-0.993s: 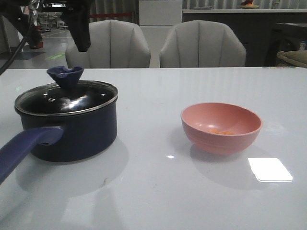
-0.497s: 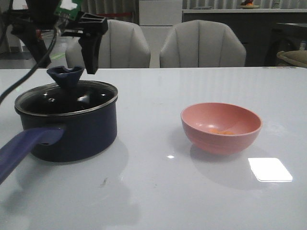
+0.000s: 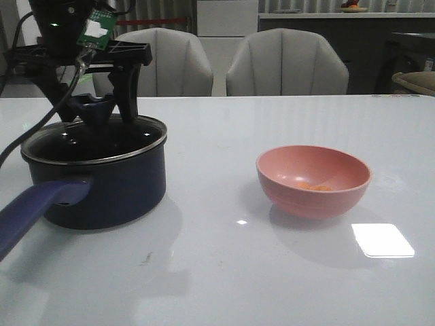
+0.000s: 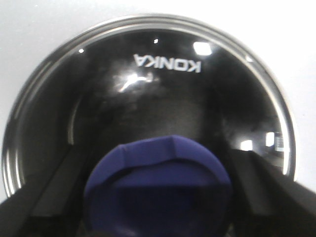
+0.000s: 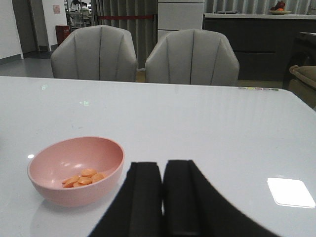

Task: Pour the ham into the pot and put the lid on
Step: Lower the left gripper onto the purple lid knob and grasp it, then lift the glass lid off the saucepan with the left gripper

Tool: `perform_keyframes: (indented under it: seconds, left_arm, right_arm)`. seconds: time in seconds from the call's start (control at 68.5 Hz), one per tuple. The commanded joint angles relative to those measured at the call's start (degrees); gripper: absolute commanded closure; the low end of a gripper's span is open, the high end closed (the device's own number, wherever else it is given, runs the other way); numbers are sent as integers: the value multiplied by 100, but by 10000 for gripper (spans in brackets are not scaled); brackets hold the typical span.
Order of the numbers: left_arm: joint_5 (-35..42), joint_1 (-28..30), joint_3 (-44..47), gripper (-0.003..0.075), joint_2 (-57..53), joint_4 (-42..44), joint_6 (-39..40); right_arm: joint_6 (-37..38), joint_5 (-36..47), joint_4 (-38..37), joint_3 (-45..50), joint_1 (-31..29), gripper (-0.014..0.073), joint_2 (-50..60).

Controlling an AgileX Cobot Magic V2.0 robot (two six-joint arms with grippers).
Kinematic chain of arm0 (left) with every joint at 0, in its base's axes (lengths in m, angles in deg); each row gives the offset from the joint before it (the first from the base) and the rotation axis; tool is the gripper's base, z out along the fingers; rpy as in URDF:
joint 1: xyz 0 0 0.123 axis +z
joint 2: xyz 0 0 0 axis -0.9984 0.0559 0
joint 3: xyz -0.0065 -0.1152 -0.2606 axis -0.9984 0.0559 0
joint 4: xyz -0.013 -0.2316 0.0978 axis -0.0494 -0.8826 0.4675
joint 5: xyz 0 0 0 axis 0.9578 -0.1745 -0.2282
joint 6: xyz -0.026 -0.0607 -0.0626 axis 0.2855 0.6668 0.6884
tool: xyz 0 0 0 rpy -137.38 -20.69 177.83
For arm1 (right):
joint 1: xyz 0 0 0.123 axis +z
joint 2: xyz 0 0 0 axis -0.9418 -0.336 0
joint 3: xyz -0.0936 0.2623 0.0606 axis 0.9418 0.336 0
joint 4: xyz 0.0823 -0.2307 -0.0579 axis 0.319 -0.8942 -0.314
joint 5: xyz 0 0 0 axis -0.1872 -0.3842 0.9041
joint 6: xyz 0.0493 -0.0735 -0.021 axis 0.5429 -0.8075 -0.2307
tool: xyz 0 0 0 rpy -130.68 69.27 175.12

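Lid (image 3: 95,139) is seated on the pot (image 3: 95,180), so it must be removed before pouring. Left gripper (image 3: 95,109) is spread wide, fingers straddling the knob (image 4: 158,190), nothing clamped yet. Ham is left in the pink bowl (image 5: 76,168); right gripper (image 5: 162,197) is pressed together, empty, parked nearby.
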State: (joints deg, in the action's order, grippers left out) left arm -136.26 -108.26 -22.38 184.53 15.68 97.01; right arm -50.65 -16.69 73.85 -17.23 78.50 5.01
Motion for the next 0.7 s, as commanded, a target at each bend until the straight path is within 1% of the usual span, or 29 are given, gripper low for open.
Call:
perform_keyframes:
  seconds: [0.0,0.029,0.058,0.131,0.248,0.336,0.438,0.555,0.599,0.672,0.687]
  left_arm:
    - [118,7,-189,393,-269,-1,35]
    - [87,7,-237,440,-269,-1,35]
    - [58,7,-287,468,-269,-1,35]
    - [-27,7,-464,505,-295,-1,35]
    - [-85,7,-732,505,-476,198,35]
    - [-98,7,-734,505,-680,464,7]
    - [-323,83,-734,505,-872,634,-447]
    - [-546,456,-590,505,-1085,646,-816]
    - [-544,737,-450,505,-1205,646,-896]
    - [-504,1012,-291,505,-1328,624,-981]
    - [-486,1182,-201,505,-1388,624,-1015]
  right_arm:
    - [-4,507,-71,-35,-22,428,122]
    - [-4,507,-71,-35,-22,428,122]
    - [-4,507,-71,-35,-22,428,122]
    - [-4,507,-71,-35,-22,428,122]
    - [-4,507,-71,-35,-22,428,122]
    - [-4,507,-71,-35,-22,428,122]
    - [-4,507,-71,-35,-22,428,122]
    - [-4,507,-71,-35,-22,428,122]
    - [-4,507,-71,-35,-22,428,122]
    - [-4,507,-71,-35,-22,428,122]
    - [-4,507,-71,-35,-22,428,122]
